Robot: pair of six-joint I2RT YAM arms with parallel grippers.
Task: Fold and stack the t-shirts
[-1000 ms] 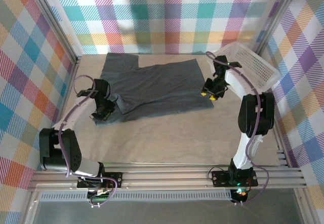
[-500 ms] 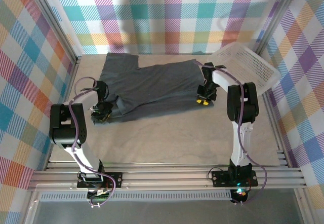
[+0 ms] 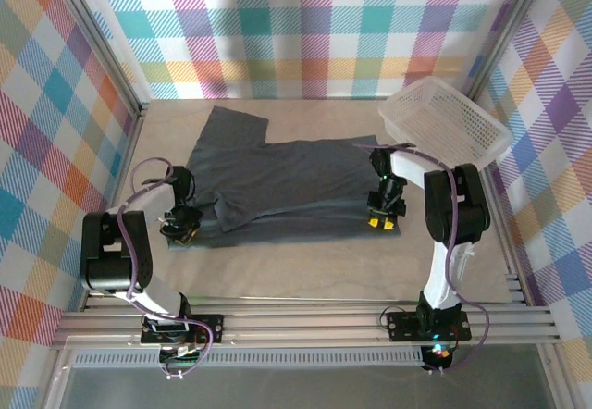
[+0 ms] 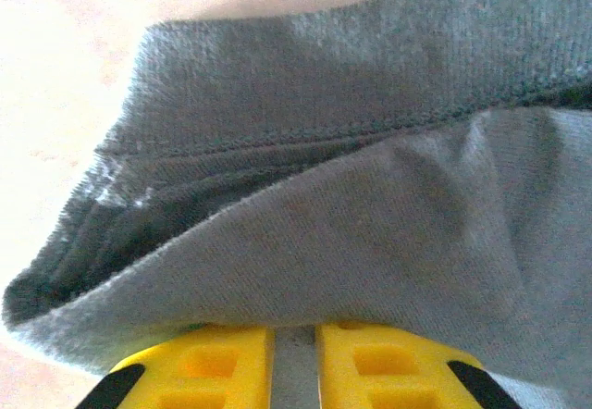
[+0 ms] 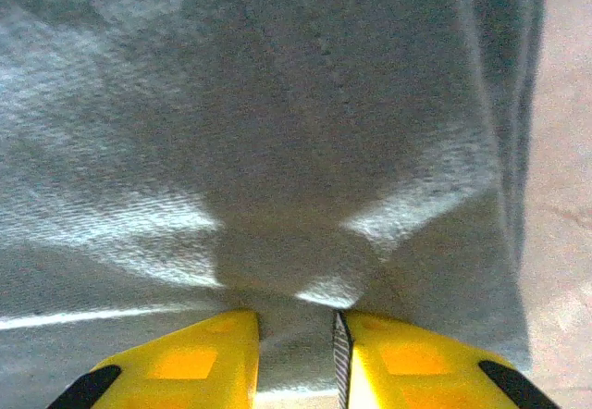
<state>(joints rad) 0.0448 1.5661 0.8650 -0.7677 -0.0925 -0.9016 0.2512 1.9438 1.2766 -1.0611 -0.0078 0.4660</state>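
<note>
Low, left claw [image 3: 178, 230], right claw [image 3: 382, 222] (both) opening at t-shirt [image 3: 296, 178].

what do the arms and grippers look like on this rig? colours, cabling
Left arm and right arm: white links, black joint housings, a purple cable looped outside each. Left gripper and right gripper: yellow fingers with black corner marks.

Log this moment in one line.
left gripper: opening at t-shirt, near left corner | right gripper: opening at near right corner | t-shirt: spread out, not yet folded
</note>
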